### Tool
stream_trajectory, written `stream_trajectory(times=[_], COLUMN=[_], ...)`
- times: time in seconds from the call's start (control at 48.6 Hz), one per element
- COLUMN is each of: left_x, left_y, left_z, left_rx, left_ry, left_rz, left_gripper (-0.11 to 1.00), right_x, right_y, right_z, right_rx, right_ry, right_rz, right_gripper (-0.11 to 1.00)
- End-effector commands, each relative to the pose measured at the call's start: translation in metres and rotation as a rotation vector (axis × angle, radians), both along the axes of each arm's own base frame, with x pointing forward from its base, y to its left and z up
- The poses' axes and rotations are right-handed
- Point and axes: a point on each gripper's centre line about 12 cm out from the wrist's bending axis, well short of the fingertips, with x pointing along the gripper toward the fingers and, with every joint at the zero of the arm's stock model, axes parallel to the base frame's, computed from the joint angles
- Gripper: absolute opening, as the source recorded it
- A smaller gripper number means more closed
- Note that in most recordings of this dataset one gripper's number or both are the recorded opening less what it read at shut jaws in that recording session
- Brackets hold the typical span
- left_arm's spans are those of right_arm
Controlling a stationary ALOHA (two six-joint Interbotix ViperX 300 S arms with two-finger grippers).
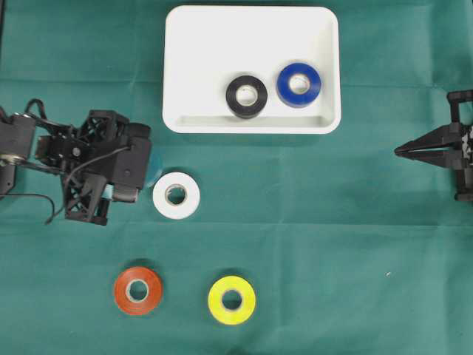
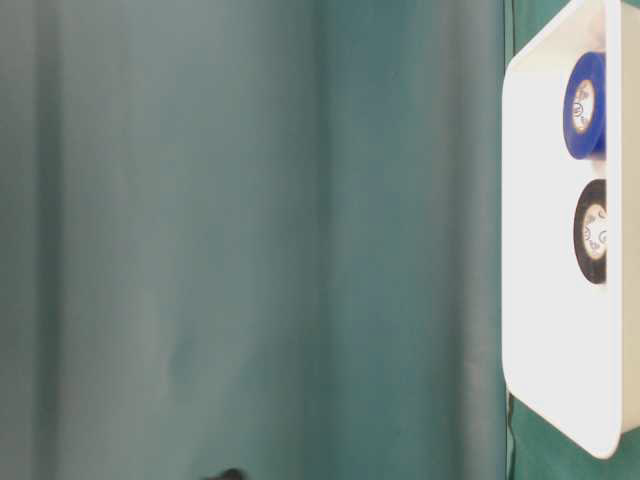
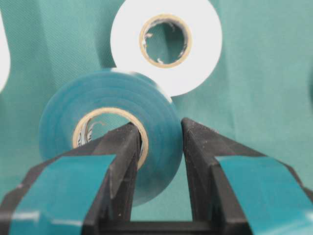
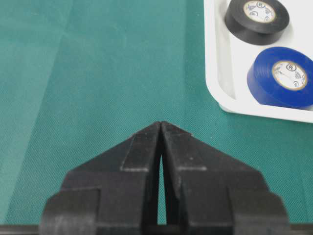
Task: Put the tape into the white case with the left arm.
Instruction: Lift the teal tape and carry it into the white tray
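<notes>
At the left edge of the overhead view, the black lattice-framed left gripper with teal strips on its fingers (image 1: 137, 177) sits middle-left over the green cloth. Its fingers are clamped across the wall of a pale teal roll of tape (image 3: 110, 132), one finger inside the cardboard core and one outside. From this claw, the large shallow white plastic case with rounded corners (image 1: 185, 74) lies up and to the right, at top centre of that frame. The two grippers are about equally near the case.

Just right of the gripper lies a white roll of tape (image 1: 177, 195), flat on the cloth. Lower down are an orange roll (image 1: 138, 291) and a yellow roll (image 1: 232, 299). Inside the case, a black roll (image 1: 247, 96) and a blue roll (image 1: 298, 84) lie along its lower edge, touching or nearly so. The upper part is bare, so that looks the easier place to drop the held roll.

At the far right, the plain black right gripper (image 1: 403, 151) has its fingers pressed together and holds nothing.

The overhead view almost hides the teal roll under the gripper. Only the left wrist view shows the grip plainly.
</notes>
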Motion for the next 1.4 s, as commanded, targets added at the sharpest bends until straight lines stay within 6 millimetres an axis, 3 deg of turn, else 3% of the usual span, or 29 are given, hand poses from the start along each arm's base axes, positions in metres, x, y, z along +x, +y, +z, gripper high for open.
stream_trajectory(times=[0.0, 0.226, 0.535, 0.844, 1.111, 1.379], left_x=[0.004, 0.005, 0.038, 0.069, 0.084, 0.097], left_y=[-0.001, 0.005, 0.027, 0.07, 0.115, 0.137], left_z=[0.02, 0.016, 0.008, 0.003, -0.009, -0.025], left_rx=[-0.005, 0.002, 0.035, 0.141, 0.188, 0.206], left_ry=[-0.049, -0.043, -0.1, -0.089, -0.064, -0.052], left_rz=[-0.005, 0.012, 0.04, 0.015, 0.061, 0.082], left_gripper=[0.24, 0.24, 0.24, 0.24, 0.24, 0.24], right_x=[0.002, 0.002, 0.002, 0.002, 0.002, 0.002], right_y=[0.0, 0.0, 0.0, 0.0, 0.0, 0.0], right_z=[0.004, 0.004, 0.005, 0.004, 0.004, 0.004], right_rx=[0.001, 0.001, 0.001, 0.001, 0.001, 0.001], right_ry=[-0.012, -0.012, -0.014, -0.012, -0.014, -0.014], right_rz=[-0.002, -0.001, -0.002, -0.001, -0.001, -0.001], right_gripper=[-0.09, -0.09, -0.09, -0.09, -0.09, -0.09])
